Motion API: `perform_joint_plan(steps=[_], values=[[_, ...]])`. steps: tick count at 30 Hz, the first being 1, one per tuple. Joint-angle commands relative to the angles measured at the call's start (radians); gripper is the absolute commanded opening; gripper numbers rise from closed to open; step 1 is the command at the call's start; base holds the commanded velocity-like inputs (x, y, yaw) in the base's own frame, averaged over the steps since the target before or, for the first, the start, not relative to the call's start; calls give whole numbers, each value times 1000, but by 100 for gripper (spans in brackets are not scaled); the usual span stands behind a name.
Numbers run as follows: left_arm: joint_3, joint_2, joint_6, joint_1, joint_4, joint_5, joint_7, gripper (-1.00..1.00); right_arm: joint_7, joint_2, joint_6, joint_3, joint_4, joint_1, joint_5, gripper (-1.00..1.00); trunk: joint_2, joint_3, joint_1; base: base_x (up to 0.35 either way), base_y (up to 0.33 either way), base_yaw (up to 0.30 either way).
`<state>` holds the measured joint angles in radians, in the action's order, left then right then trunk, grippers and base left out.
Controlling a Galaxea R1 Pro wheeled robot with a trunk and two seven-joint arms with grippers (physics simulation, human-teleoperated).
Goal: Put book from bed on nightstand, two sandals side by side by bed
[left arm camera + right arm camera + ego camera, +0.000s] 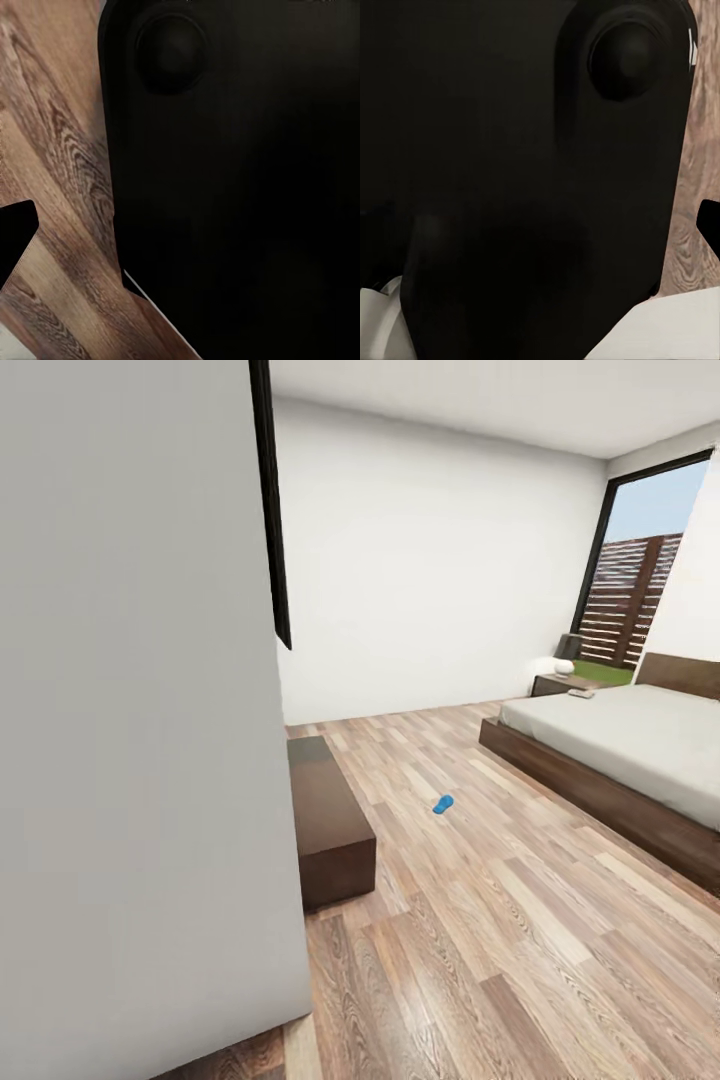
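Sandals: one blue sandal (443, 804) lies on the wood floor (520, 920), left of one bed (640, 750); one nightstand (560, 683) stands far right. Both pincers look apart.

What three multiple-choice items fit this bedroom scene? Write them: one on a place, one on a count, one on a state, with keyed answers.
1. Where does the blue sandal lie?
A. on the bed
B. on the wood floor between the bench and the bed
C. on the nightstand

2. How many blue sandals show in the head view?
A. one
B. two
C. three

3. How does the mattress cover of the bed look?
A. rumpled and heaped
B. stripped off
C. smooth and flat

Answers: 1 B, it sits on bare planks of the floor, apart from the dark bench and the bed frame. 2 A, a single blue shape is seen. 3 C, the grey surface shows no folds.
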<state>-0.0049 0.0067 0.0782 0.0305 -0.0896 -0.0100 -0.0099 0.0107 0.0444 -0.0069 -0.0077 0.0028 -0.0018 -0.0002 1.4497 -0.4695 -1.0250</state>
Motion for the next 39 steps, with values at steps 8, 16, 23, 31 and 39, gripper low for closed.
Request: perform_joint_plan(steps=[8,16,23,31,39], values=[[-1,-1,7,2,-5,-1,-1,100,1,0,0,0,0,0,1,100,0,-1,0,0,0,-213],[-1,-1,6,2,-5,-1,-1,100,2,0,0,-1,0,0,2,100,0,-1,0,0,0,-213],[-1,-2,6,1,-5,-2,-1,100,2,0,1,-1,0,-1,-1,100,0,-1,0,0,0,-213],[-1,-2,6,1,-5,-2,-1,100,4,0,2,0,0,0,1,100,0,-1,0,0,0,-213],[-1,-1,6,2,-5,-2,-1,100,5,0,3,2,0,0,2,100,0,-1,0,0,0,-212]])
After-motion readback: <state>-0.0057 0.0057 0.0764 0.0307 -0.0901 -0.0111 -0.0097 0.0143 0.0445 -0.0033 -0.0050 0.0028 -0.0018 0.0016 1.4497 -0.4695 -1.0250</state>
